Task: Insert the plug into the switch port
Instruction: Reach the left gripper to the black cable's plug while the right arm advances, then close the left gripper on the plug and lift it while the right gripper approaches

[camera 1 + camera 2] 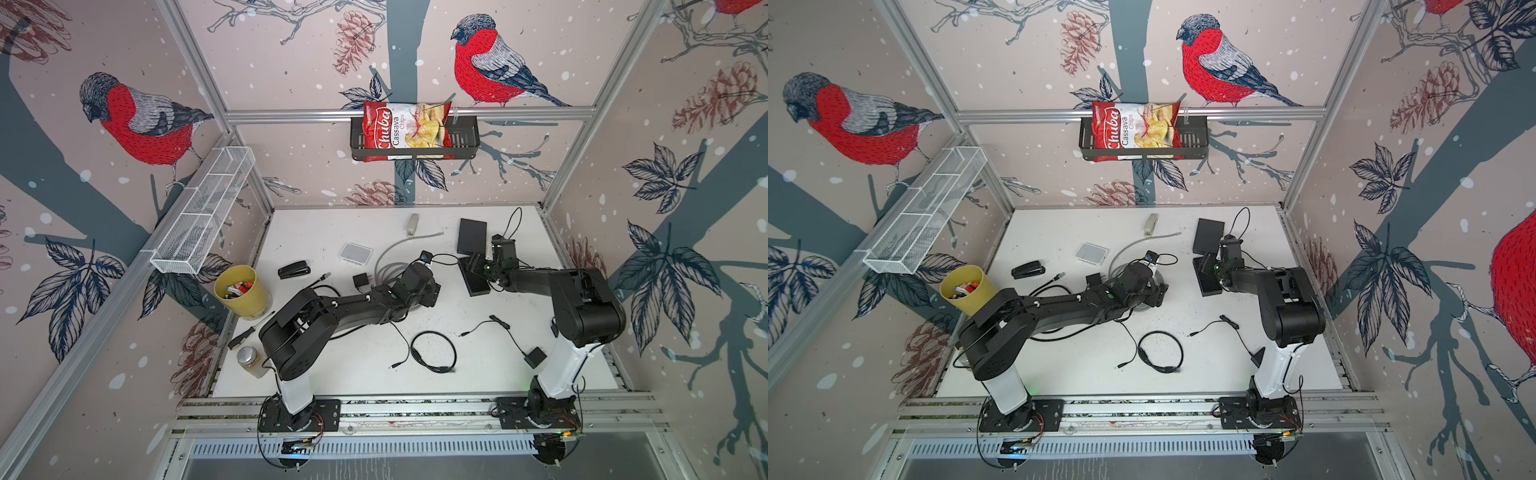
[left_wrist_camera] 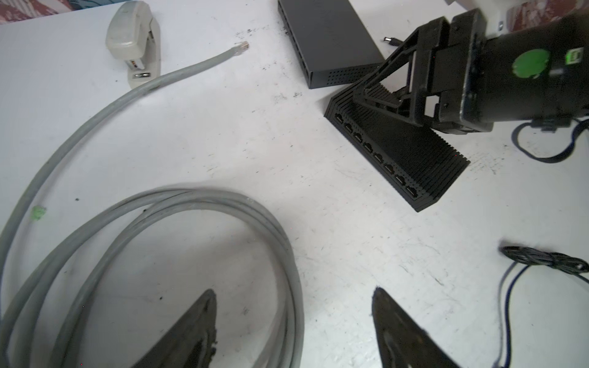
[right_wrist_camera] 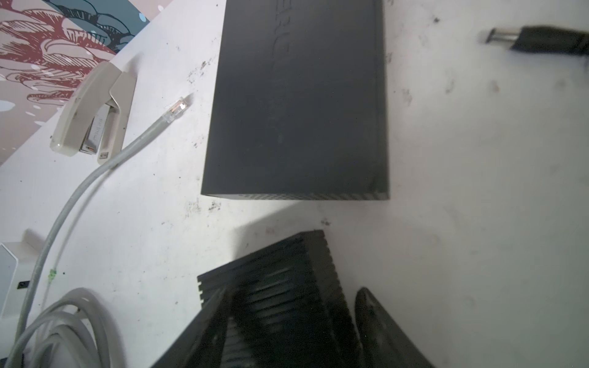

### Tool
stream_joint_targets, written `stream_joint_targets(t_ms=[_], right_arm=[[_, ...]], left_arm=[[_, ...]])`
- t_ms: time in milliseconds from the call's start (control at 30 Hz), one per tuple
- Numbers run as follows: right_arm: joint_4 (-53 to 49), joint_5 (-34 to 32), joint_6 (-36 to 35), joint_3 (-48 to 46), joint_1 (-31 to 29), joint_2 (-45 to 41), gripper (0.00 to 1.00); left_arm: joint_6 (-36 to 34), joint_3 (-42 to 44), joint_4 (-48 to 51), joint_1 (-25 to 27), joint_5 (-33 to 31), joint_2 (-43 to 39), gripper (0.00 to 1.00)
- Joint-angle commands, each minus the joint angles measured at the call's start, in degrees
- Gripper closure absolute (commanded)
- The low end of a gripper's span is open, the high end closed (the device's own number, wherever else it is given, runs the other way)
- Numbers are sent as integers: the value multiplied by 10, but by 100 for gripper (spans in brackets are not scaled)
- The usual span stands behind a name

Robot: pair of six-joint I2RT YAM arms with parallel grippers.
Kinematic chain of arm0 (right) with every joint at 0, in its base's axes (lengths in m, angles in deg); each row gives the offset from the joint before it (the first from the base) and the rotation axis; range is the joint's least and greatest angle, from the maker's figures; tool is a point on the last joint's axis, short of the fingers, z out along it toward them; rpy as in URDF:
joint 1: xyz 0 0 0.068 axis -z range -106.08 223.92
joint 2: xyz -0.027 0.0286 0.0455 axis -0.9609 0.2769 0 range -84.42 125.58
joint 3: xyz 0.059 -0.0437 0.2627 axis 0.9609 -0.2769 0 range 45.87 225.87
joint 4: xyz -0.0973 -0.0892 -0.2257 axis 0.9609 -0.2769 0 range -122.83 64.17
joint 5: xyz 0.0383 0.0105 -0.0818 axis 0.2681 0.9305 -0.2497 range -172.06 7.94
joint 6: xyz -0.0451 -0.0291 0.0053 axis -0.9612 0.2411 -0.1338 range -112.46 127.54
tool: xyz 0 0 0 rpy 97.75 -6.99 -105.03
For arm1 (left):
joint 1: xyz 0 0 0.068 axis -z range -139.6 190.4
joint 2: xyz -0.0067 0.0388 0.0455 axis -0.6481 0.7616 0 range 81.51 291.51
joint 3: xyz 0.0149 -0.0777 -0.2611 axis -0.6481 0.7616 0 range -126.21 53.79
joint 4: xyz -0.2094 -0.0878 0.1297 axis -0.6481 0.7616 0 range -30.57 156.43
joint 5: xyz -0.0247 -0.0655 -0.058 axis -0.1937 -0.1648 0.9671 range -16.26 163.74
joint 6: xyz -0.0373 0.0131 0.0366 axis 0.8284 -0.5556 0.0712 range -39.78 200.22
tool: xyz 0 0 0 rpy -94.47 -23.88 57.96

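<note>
- Left jaws: apart, above the coiled cable.
- Right jaws: astride the switch; clamped or not, cannot tell.
- Plug: lying free on the desk, near the stapler, apart from the switch.

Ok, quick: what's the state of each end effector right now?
Left end effector: open, empty, above the grey cable coil.
Right end effector: jaws either side of the ribbed switch; grip cannot be told.
</note>
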Motion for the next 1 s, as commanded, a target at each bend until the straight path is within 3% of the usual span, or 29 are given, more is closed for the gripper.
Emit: stream_joint_targets(t_ms=[0,167,433,767,967], right_arm=[[-67,-7,55,-6,-16,7,39],[-91,-8,52,2,-10,-21,33],[-175,15,-15,-9,71,-138,24],[-174,19,-26,-63,110,-176,25],[-168,22,-28,-77,117,-181,27]], left_arm=[[-17,-6,10,1,13,0,24],[-76,-22,-2,30,124,27,34],[-155,-38,-19,83,275,76,45],[-183,-83,50,127,228,135,47],[-187,-73,59,141,189,142,55]])
